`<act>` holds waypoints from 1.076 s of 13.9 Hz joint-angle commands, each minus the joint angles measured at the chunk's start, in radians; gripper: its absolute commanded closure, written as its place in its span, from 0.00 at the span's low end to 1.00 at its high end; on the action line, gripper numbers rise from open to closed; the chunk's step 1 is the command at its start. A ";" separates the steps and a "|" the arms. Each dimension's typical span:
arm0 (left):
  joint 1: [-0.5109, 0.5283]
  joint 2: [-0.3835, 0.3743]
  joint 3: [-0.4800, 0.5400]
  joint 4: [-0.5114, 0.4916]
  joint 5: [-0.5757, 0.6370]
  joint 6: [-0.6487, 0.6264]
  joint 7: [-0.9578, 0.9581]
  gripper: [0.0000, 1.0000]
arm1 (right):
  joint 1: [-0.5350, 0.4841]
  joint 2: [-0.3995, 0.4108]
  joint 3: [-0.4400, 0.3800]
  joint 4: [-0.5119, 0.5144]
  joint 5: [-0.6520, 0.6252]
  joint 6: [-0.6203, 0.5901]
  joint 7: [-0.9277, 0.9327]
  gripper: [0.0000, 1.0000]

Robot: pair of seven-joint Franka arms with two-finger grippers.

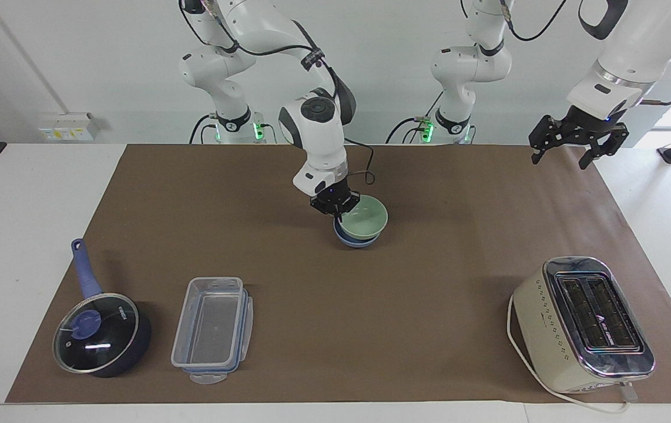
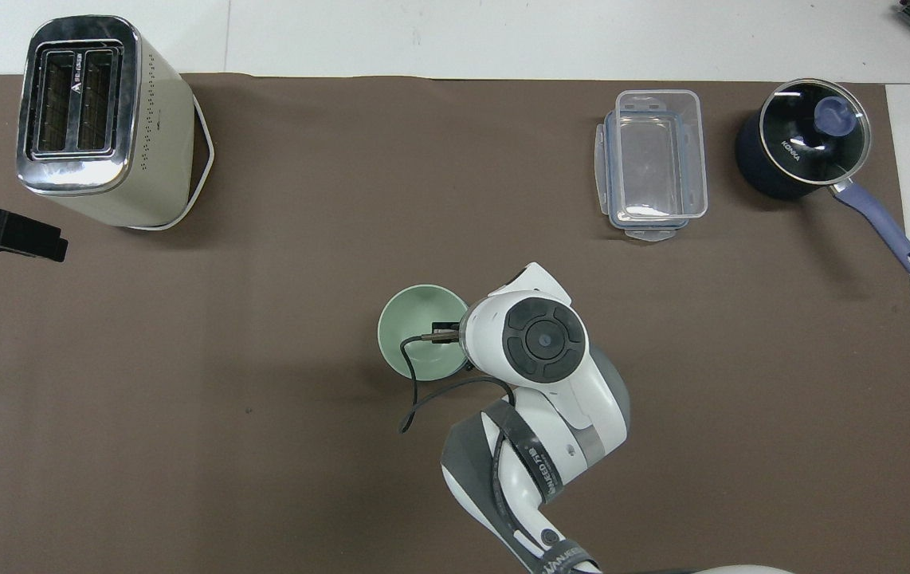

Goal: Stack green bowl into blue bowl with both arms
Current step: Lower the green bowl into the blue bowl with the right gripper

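**Kid:** So, is the stacking done?

**Friend:** Almost. The small round mint-green bowl (image 1: 363,219) sits inside the small round light-blue bowl (image 1: 354,240), in the middle of the brown-covered desk (image 1: 441,276).

**Kid:** What is left?

**Friend:** I think only letting go. The right gripper (image 1: 337,211) is pinched tight on the green bowl's rim. The left gripper (image 1: 564,151) waits up high with its fingers wide apart, holding nothing, over the desk's edge at the left arm's end.

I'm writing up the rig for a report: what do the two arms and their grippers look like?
Both arms are glossy white jointed tubes with dark grey joint caps, silver wrist bands and black cables. The right gripper and left gripper are black, two-fingered, with splayed links. Green lights glow at the bases.
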State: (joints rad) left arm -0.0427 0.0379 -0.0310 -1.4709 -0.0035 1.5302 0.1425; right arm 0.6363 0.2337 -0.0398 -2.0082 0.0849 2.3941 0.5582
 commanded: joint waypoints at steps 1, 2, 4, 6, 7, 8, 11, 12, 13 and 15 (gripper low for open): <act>0.014 0.007 -0.009 0.024 0.011 -0.027 0.005 0.00 | -0.007 -0.001 -0.002 -0.012 0.019 0.028 -0.014 0.94; 0.014 0.007 -0.009 0.024 0.011 -0.027 0.005 0.00 | -0.007 0.006 -0.002 -0.012 0.019 0.030 -0.018 0.94; 0.014 0.007 -0.009 0.024 0.011 -0.027 0.005 0.00 | -0.007 0.010 -0.002 -0.012 0.019 0.045 -0.020 0.93; 0.014 0.007 -0.009 0.024 0.011 -0.027 0.005 0.00 | -0.007 0.010 0.000 -0.012 0.019 0.045 -0.018 0.82; 0.014 0.007 -0.009 0.024 0.011 -0.027 0.005 0.00 | -0.007 0.010 -0.002 -0.011 0.019 0.045 -0.018 0.64; 0.014 0.007 -0.009 0.024 0.011 -0.027 0.005 0.00 | -0.007 0.010 -0.002 -0.011 0.019 0.045 -0.017 0.41; 0.014 0.007 -0.009 0.024 0.011 -0.027 0.005 0.00 | -0.010 0.000 -0.009 0.014 0.007 0.036 -0.021 0.00; 0.014 0.007 -0.009 0.024 0.011 -0.027 0.005 0.00 | -0.017 -0.016 -0.020 0.029 0.006 0.024 -0.023 0.00; 0.014 0.007 -0.009 0.024 0.011 -0.027 0.005 0.00 | -0.045 -0.039 -0.022 0.041 0.001 0.005 -0.023 0.00; 0.014 0.007 -0.009 0.024 0.011 -0.027 0.005 0.00 | -0.110 -0.085 -0.022 0.086 -0.014 -0.077 -0.032 0.00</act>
State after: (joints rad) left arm -0.0426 0.0379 -0.0310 -1.4709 -0.0035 1.5299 0.1425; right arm 0.5915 0.2079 -0.0647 -1.9521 0.0817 2.3952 0.5542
